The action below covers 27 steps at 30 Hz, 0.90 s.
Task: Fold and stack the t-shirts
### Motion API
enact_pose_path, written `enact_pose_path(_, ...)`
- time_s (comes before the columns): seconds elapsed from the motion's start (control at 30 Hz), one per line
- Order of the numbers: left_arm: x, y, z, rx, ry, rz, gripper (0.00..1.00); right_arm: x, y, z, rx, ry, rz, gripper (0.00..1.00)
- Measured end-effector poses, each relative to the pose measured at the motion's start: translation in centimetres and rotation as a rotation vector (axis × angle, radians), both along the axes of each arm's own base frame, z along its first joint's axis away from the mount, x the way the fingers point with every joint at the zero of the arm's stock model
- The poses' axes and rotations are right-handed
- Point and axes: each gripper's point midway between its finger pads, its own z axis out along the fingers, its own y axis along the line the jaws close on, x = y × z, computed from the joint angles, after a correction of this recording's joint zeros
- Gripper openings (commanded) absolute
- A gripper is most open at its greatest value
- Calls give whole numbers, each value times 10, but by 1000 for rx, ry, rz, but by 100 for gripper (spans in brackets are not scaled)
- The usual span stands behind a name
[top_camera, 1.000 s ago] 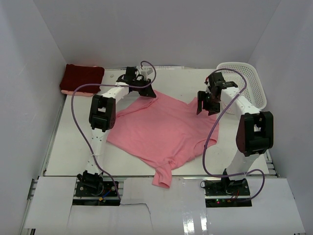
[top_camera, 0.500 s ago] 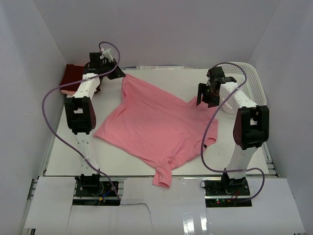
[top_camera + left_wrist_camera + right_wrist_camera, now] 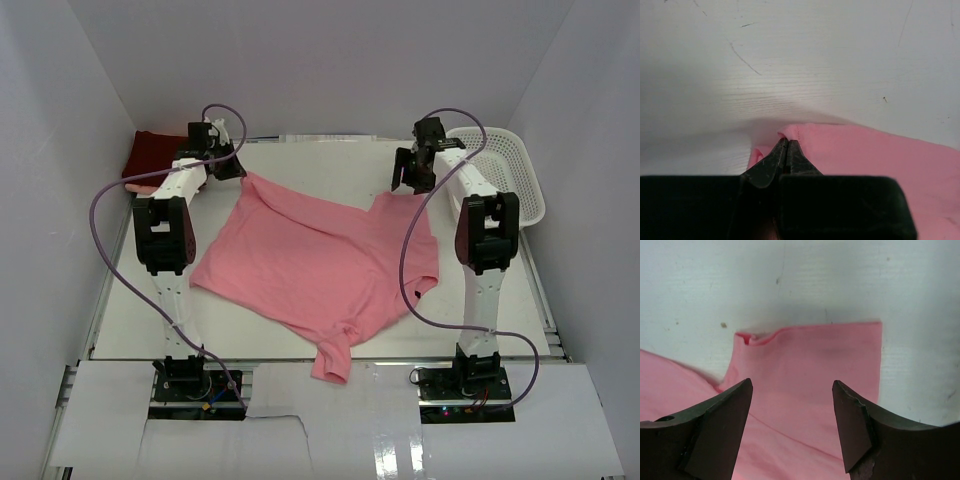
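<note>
Your salmon pink t-shirt [image 3: 320,265] is spread across the middle of the bench [image 3: 150,320]. It's mostly flat with a few soft wrinkles, and a narrow bit of it droops over the near edge between the two arm bases.

The far-left corner of it runs up to the left end effector [image 3: 237,170], which is clamped right on that corner. In the left wrist view the fingertips are pressed together with a small fold of pink cloth nipped between them, low over the bench.

Over on the far right of the shirt, the right end effector [image 3: 408,178] sits above the sleeve [image 3: 810,360] with its fingers spread wide and nothing between them. The sleeve lies flat on the bench under it, a neat rectangle apart from one corner of its hem that curls up a little.

The dark maroon t-shirt [image 3: 150,155] is a folded rectangle in the far left corner, partly hidden behind the left arm. It's near the pinched pink corner but not touching it.

The white plastic mesh basket [image 3: 510,170] sits in the far right corner, just beside the right arm. A purple cable [image 3: 105,200] loops off each arm.
</note>
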Motion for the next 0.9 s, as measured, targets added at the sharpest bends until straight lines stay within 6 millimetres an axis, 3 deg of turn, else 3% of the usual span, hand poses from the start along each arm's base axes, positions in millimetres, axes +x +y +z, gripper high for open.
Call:
enact_pose_path(0.1,0,1,0,3,-2,2,2,13,0,-9,-9,-10,-6,71)
enact_pose_path(0.27,1,3,-1,15,-2,8,2,10,-15,-24,-82,19,-46,70)
enact_pose_path(0.67,2,6,-2,29,-2,22,3,13,-53,-29,-178,20,-129,66)
enact_pose_path(0.9,3,23,-2,30,0,52,3,13,-61,-46,-195,49,-144,64)
